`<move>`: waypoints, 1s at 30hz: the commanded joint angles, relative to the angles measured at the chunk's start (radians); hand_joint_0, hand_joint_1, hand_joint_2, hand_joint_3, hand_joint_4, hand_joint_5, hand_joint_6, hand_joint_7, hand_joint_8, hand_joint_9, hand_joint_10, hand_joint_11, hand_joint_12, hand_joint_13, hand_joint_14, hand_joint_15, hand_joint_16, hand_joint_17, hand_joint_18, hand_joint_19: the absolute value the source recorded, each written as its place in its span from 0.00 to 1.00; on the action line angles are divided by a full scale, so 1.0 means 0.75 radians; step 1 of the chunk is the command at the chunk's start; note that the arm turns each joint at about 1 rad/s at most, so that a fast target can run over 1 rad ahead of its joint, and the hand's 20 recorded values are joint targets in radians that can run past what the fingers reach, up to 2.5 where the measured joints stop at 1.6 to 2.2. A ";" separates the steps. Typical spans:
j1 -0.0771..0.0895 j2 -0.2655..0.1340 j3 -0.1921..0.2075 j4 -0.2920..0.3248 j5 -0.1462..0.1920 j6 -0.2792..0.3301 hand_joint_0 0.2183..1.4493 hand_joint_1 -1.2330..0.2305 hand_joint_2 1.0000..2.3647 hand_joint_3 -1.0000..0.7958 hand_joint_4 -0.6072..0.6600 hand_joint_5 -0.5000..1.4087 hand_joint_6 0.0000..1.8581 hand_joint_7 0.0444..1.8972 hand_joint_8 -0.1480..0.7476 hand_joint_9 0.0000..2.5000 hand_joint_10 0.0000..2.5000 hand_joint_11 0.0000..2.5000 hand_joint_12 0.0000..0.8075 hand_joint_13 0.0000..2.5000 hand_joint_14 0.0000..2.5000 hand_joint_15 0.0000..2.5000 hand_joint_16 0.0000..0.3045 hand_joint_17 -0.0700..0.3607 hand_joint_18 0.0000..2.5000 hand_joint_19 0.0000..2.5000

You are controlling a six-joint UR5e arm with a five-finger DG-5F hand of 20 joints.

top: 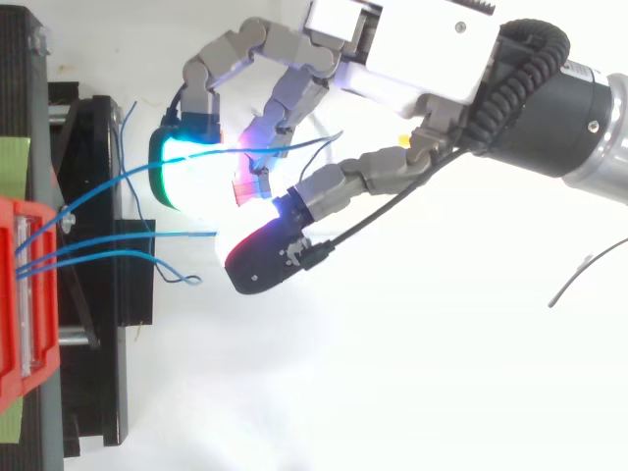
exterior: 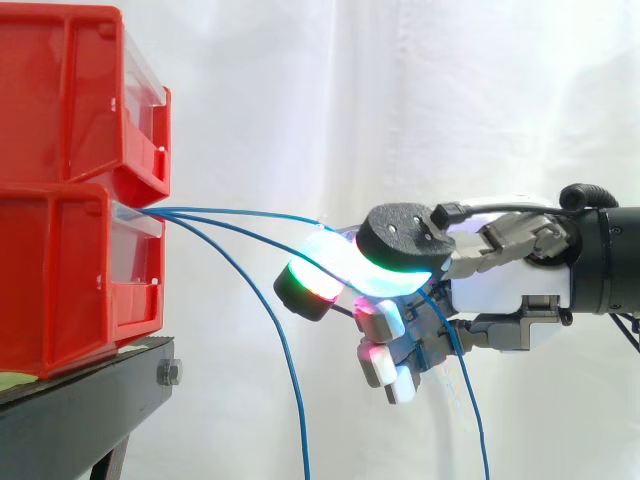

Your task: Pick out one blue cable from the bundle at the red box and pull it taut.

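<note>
One thin blue cable [exterior: 240,211] ran nearly straight from the red box [exterior: 60,290], frame left, to centre; hand [exterior: 505,290] curled, glowing pads [exterior: 330,262] pinching it; a slack cable [exterior: 300,430] drooped below.

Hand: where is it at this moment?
In the side view the hand is right of the red bins, pinching a blue cable that comes from them.

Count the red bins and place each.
2, stacked on the black stand: upper bin, and lower bin beneath it, where the blue cables emerge. Others may be hidden off-frame.
</note>
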 commanded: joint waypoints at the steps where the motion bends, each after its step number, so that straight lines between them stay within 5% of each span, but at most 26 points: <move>1: 0.000 0.000 0.000 0.000 0.000 0.001 0.24 0.14 0.00 0.28 0.52 0.17 0.51 0.44 0.46 0.47 0.01 0.38 0.45 0.43 0.01 0.27 0.17 0.43 0.40 0.25; 4: 0.000 0.002 0.000 0.000 0.000 0.001 0.20 0.22 0.00 0.28 0.54 0.18 0.51 0.41 0.48 0.49 0.01 0.38 0.47 0.44 0.01 0.26 0.18 0.46 0.41 0.25; 7: 0.000 0.002 0.000 0.000 0.000 0.001 0.26 0.50 0.00 0.28 0.52 0.18 0.49 0.42 0.45 0.50 0.01 0.36 0.46 0.44 0.01 0.26 0.17 0.43 0.40 0.28; 11: 0.000 0.002 0.000 -0.002 0.000 0.001 0.29 0.60 0.00 0.28 0.51 0.19 0.47 0.45 0.45 0.50 0.01 0.35 0.44 0.44 0.01 0.27 0.16 0.42 0.37 0.30; 30: 0.000 0.002 0.000 -0.004 0.000 0.005 0.26 0.56 0.00 0.28 0.55 0.17 0.48 0.44 0.47 0.51 0.01 0.42 0.45 0.48 0.01 0.35 0.17 0.44 0.38 0.30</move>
